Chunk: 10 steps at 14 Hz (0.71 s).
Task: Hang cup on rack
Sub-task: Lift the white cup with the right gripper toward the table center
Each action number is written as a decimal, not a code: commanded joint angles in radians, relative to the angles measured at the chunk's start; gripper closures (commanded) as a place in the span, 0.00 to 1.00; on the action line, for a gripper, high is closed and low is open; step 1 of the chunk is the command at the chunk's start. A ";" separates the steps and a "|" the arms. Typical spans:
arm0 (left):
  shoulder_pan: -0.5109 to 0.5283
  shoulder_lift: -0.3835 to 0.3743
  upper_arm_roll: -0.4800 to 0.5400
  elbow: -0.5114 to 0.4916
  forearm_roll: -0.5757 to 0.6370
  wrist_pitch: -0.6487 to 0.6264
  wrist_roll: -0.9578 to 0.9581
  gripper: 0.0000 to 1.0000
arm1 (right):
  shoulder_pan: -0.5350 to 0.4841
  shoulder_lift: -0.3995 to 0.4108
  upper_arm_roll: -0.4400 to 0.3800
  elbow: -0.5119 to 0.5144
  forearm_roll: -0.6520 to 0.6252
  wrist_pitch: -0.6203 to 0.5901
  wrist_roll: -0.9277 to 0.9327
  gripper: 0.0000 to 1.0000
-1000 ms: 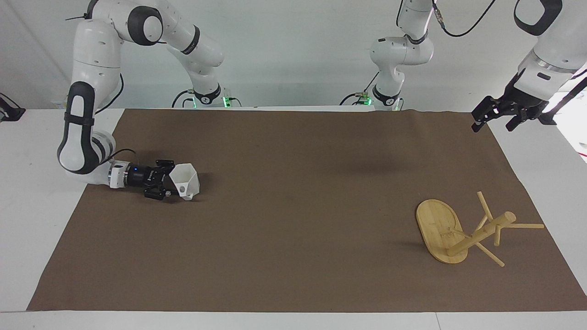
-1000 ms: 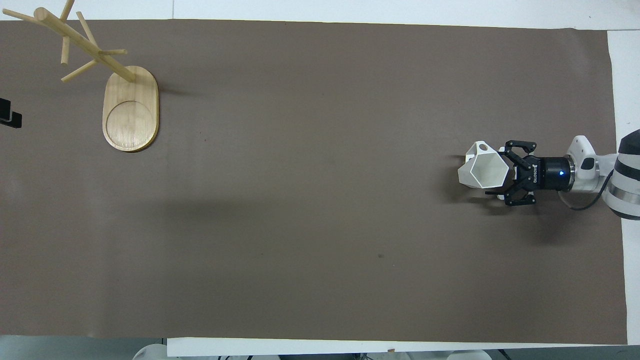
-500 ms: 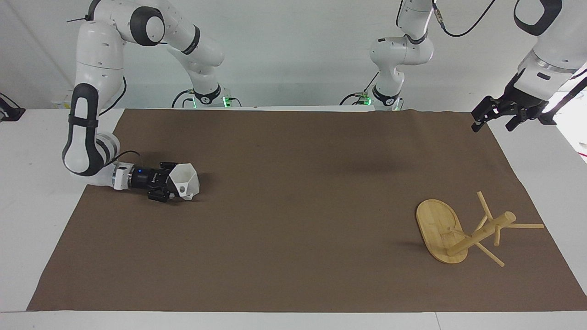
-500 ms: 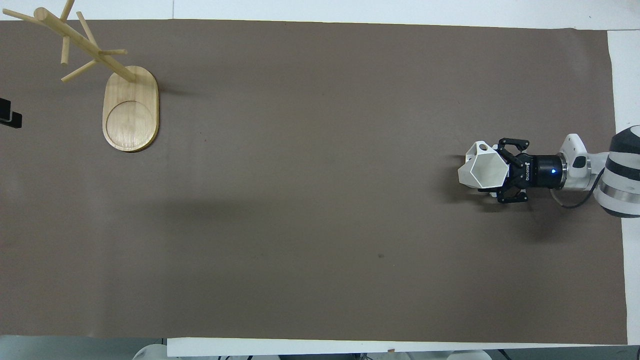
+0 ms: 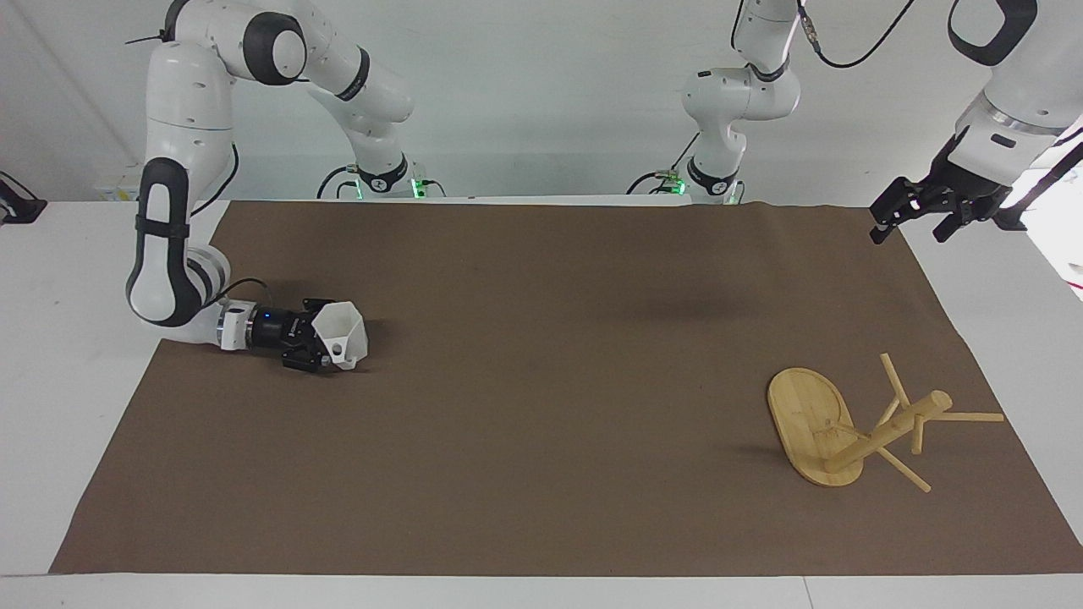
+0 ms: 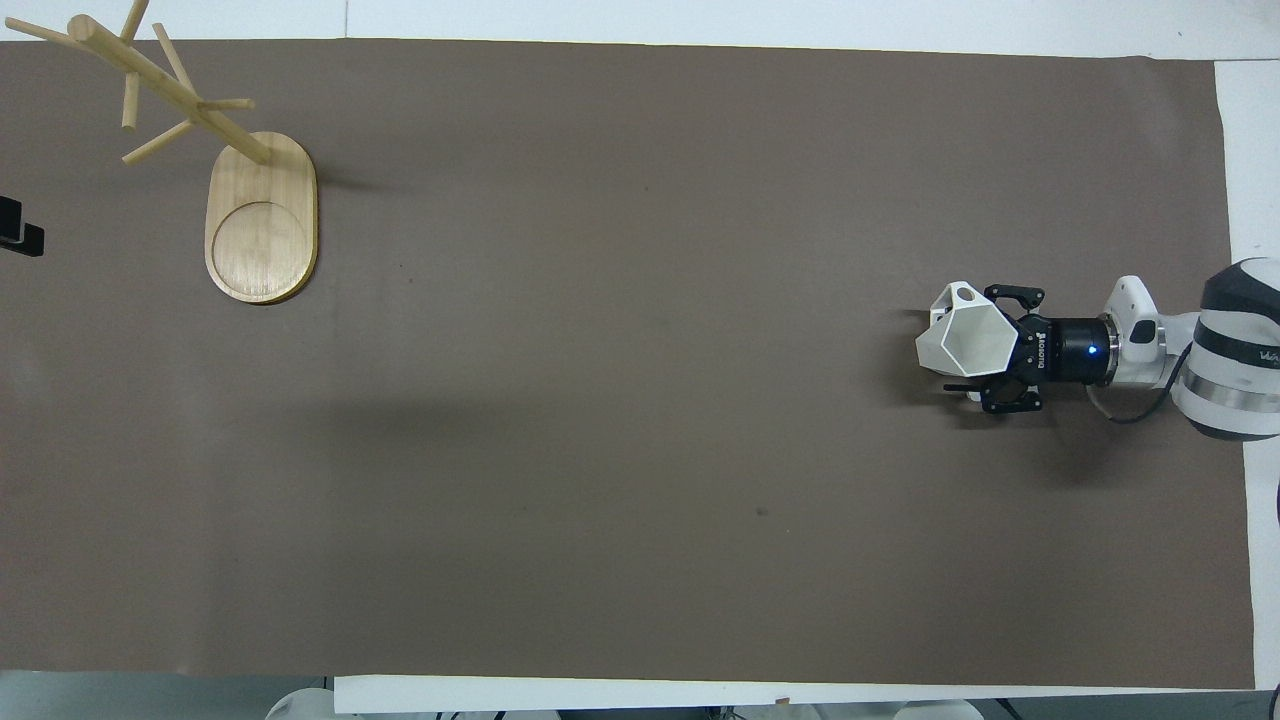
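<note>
The white faceted cup (image 5: 345,332) rests on the brown mat near the right arm's end of the table, its handle on the side farther from the robots. It also shows in the overhead view (image 6: 965,340). My right gripper (image 5: 321,338) lies low and level at the cup, open, with a finger on either side of it (image 6: 990,345). The bamboo rack (image 5: 808,423) stands on its oval base near the left arm's end, empty (image 6: 260,215). My left gripper (image 5: 918,216) waits open, raised over the mat's corner at that end.
The brown mat (image 5: 541,406) covers most of the white table. A white table edge runs around it. The rack's thin pegs (image 5: 964,416) stick out in several directions around its post.
My right gripper has slid in toward the cup, so its fingers now reach along the cup's sides. The cup, the rack and the left arm have not moved.
</note>
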 commanded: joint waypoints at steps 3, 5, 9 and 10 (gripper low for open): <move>0.002 -0.027 -0.002 -0.028 0.002 0.004 0.003 0.00 | 0.009 -0.009 0.001 -0.025 0.028 0.010 -0.067 0.47; 0.001 -0.027 -0.001 -0.028 0.002 0.004 0.001 0.00 | 0.038 -0.011 0.002 -0.022 0.049 0.005 -0.061 0.72; -0.001 -0.028 -0.002 -0.031 0.003 -0.012 0.001 0.00 | 0.182 -0.068 0.002 -0.023 0.170 0.024 0.043 0.78; -0.005 -0.027 -0.001 -0.028 0.002 -0.009 -0.003 0.00 | 0.240 -0.075 0.002 -0.023 0.231 0.051 0.070 0.78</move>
